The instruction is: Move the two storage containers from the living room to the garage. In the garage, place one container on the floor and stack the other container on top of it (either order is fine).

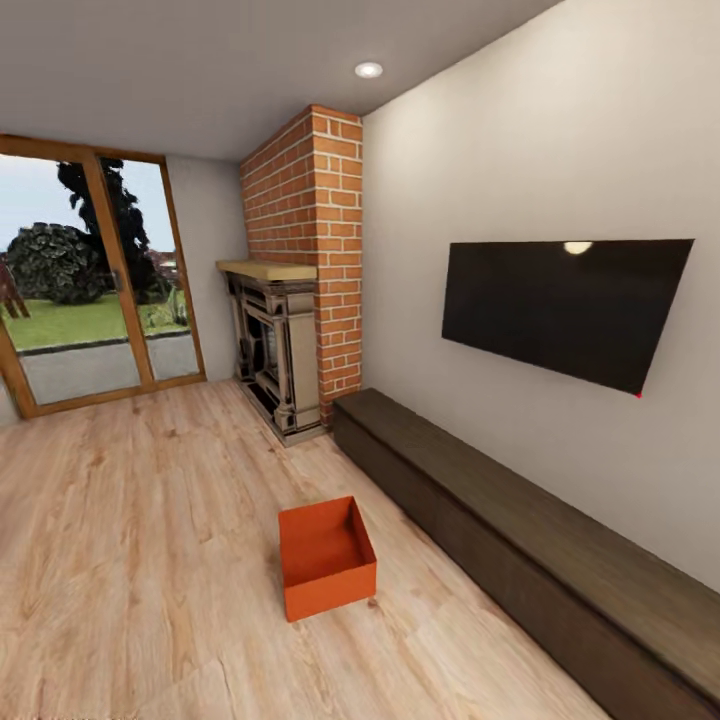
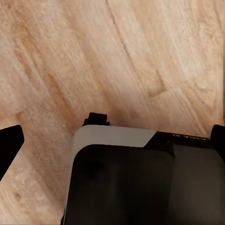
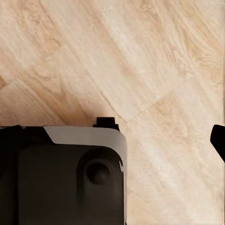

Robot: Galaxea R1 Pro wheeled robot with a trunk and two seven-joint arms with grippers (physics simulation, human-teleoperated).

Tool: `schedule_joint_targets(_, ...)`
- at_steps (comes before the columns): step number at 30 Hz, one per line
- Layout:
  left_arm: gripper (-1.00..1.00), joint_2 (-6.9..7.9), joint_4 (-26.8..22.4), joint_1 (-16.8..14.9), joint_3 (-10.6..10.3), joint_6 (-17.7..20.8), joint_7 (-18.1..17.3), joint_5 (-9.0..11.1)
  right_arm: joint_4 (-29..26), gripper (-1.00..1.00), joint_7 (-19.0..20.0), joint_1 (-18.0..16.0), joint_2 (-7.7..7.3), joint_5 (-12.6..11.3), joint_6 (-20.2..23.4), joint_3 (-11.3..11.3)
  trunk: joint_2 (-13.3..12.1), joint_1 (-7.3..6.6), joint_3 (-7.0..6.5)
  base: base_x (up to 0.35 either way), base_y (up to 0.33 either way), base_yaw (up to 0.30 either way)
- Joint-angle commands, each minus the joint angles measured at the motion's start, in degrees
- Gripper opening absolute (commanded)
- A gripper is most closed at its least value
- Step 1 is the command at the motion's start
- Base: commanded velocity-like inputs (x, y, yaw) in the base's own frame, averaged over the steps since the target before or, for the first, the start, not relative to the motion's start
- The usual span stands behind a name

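Observation:
One orange-red storage container [image 1: 327, 560] stands open-topped and empty on the light wood-plank floor [image 1: 140, 520] of the living room, a little ahead of me and close to the long low cabinet. The second container is out of view, as is the garage. In the left wrist view my left gripper [image 2: 112, 145] hangs open over the planks, one dark fingertip [image 2: 9, 145] at each side edge of the picture. My right gripper [image 3: 112, 140] is also spread open above the floor, with one fingertip [image 3: 219, 140] visible. Neither holds anything.
A brick fireplace [image 1: 280, 340] stands at the back beside a glass patio door [image 1: 90, 280]. A dark low cabinet [image 1: 520, 540] runs along the right wall under a wall TV [image 1: 565, 305]. My own base [image 2: 122, 183] shows below both wrists [image 3: 61, 178].

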State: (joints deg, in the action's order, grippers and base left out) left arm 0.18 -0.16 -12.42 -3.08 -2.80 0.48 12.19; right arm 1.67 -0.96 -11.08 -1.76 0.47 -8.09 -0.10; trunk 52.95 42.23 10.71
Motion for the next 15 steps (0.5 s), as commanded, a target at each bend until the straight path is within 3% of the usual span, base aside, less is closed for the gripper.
schedule_joint_targets(1,1.00,-0.01,0.07,-0.06,-0.34,-0.19,0.05,0.47,0.18,1.00,-0.10,-0.08,0.00,0.06,-0.35,0.00,0.05,0.03,0.08,0.233,-0.197,0.268)
schedule_joint_targets(15,1.00,-0.01,0.07,-0.06,-0.34,-0.18,0.07,0.47,0.18,1.00,-0.10,-0.08,0.00,0.06,-0.35,0.01,0.05,0.03,0.08,0.233,-0.197,0.268)
